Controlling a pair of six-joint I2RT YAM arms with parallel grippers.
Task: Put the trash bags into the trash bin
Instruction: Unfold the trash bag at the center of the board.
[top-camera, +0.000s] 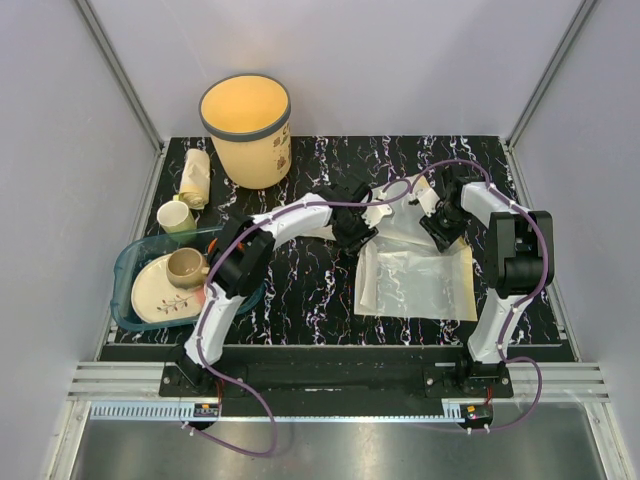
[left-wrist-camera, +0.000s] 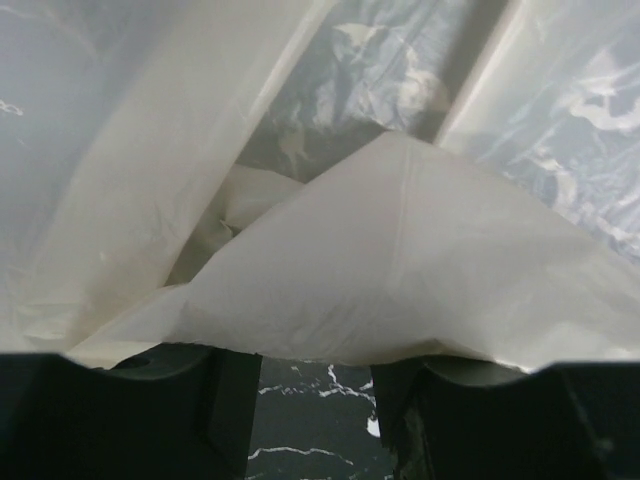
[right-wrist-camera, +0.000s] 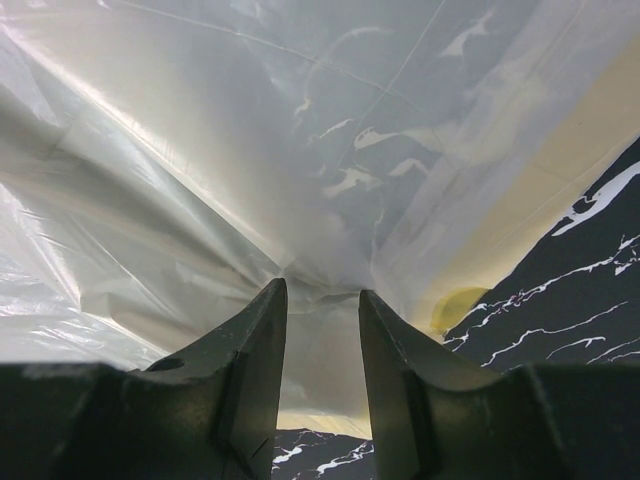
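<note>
The trash bin (top-camera: 245, 125) stands at eleven o'clock. The left gripper (top-camera: 357, 232) meets the trash bags (top-camera: 415, 280), which lie toward three o'clock. Film hides its tips, so I cannot tell its grip. The right gripper (right-wrist-camera: 322, 295) is partly open on them.

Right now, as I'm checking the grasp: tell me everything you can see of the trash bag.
The trash bag is a thin, translucent whitish film with a yellowish tint, crinkled, lying mostly flat on the dark marbled table, right of centre. Its middle is rumpled: creases gather between the right fingers, and a fold drapes over the left fingers.
</note>
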